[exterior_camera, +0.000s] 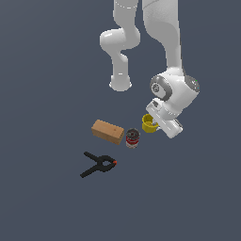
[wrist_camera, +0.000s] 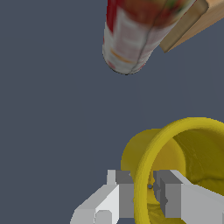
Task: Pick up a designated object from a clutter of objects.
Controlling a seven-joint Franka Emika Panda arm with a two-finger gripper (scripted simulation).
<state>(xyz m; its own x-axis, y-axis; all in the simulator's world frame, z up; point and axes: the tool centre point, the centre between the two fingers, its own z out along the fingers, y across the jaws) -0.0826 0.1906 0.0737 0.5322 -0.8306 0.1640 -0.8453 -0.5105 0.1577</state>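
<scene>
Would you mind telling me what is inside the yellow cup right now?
In the wrist view, one finger of the claw sits inside the yellow cup, the other outside, straddling the rim. No other contents show; that finger and the rim cover part of the cup's bottom.

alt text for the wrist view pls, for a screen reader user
The gripper straddles the rim of a yellow cup, one grey finger outside the wall and the other inside, on a dark grey floor. Beyond the cup stands a red-and-silver can, with a tan wooden block just past it.
</scene>
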